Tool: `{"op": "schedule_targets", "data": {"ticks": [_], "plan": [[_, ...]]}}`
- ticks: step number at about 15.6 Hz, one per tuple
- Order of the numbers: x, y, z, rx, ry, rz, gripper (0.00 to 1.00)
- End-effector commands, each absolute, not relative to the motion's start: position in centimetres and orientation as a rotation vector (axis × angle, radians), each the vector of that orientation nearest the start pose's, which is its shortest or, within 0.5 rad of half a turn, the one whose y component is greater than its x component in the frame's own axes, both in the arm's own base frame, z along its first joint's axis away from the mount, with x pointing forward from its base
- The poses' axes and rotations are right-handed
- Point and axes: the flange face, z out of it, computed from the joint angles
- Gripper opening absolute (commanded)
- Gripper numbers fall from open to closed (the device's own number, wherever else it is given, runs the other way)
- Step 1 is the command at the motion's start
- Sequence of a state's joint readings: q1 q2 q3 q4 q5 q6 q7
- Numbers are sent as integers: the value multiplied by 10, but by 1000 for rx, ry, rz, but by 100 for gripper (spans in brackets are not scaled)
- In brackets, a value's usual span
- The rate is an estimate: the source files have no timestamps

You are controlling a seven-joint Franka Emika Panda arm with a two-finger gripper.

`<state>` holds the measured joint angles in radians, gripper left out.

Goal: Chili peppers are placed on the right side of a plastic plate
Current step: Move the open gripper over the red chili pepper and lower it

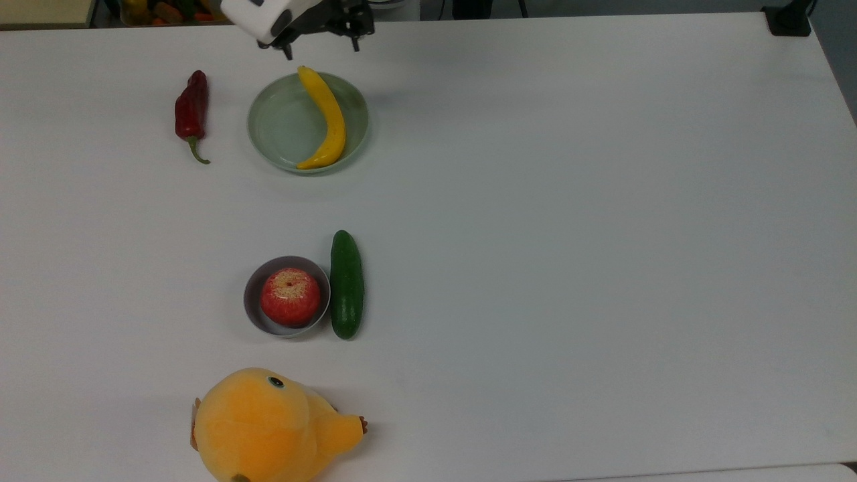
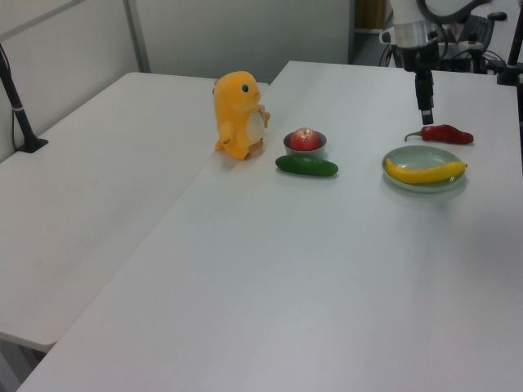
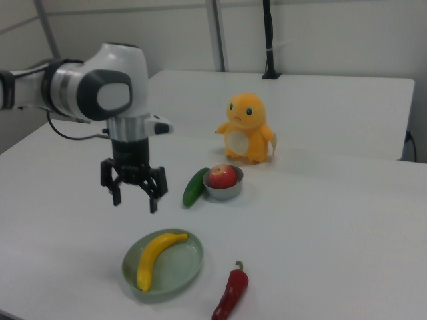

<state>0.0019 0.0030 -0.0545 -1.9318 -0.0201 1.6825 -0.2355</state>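
Even, diffuse overhead light, fairly bright; no hard glare. White worktop (image 1: 569,234) reads slightly grey-blue in the top view. Shadows soft and short: faint smudge under the plastic plate (image 1: 268,127), soft one beside the plush toy (image 2: 237,114). Mild softness overall, top view corners slightly darker.
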Motion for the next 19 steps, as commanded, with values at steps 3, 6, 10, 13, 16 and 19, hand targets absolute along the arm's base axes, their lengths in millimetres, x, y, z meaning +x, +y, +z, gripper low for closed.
{"op": "schedule_targets", "data": {"ticks": [3, 6, 10, 13, 16, 19], "plan": [[521, -119, 428, -3120, -305, 367, 100], [521, -153, 424, -3138, -255, 314, 100], [520, -198, 414, -3182, -164, 222, 100], [518, -223, 405, -3203, -122, 200, 100], [515, -244, 396, -3220, -85, 189, 100], [514, -250, 382, -3220, -69, 219, 100]]}}
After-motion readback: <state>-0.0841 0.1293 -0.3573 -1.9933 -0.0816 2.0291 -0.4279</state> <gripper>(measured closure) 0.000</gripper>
